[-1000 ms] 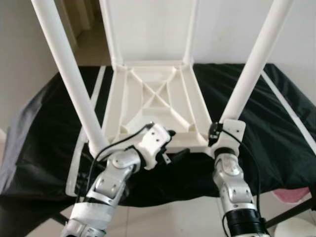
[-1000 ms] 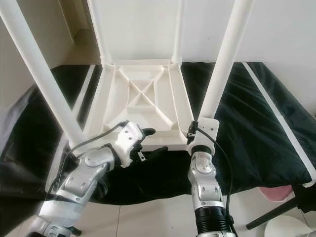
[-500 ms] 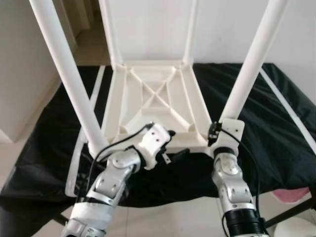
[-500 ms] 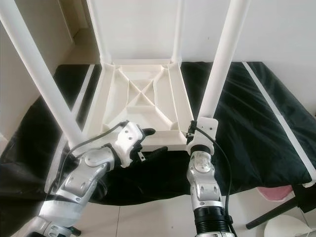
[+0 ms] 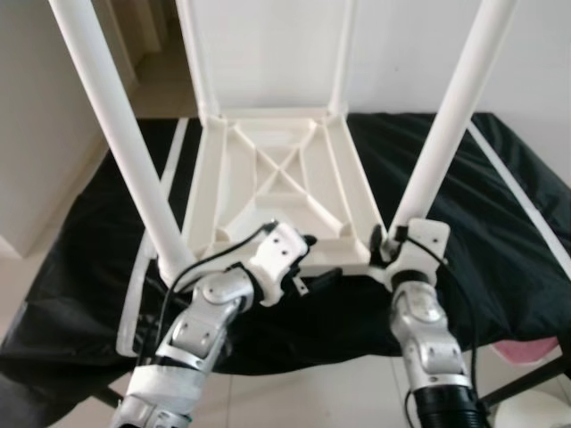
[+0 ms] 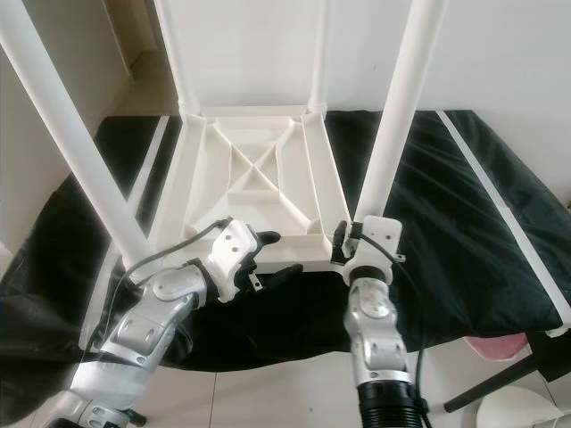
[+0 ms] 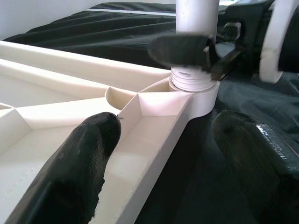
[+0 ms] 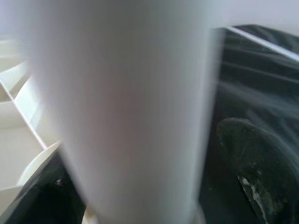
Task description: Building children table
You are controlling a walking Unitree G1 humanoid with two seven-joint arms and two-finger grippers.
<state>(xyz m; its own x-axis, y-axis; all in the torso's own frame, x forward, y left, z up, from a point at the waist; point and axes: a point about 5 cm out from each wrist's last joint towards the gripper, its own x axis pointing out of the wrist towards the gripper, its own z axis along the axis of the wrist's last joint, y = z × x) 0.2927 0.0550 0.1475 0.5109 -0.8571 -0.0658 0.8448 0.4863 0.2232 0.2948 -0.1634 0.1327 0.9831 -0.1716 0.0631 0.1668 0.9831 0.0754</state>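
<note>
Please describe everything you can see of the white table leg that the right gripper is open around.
The near-right table leg is a smooth white round tube, plastic by its look, standing nearly upright and rising out of the picture. Its foot sits in the round corner socket of the upturned white tabletop, where ridged threads show. The right gripper stands open around it just above the socket, one black finger on each side. The left gripper, fingers apart, straddles the tabletop's near rim beside it.
</note>
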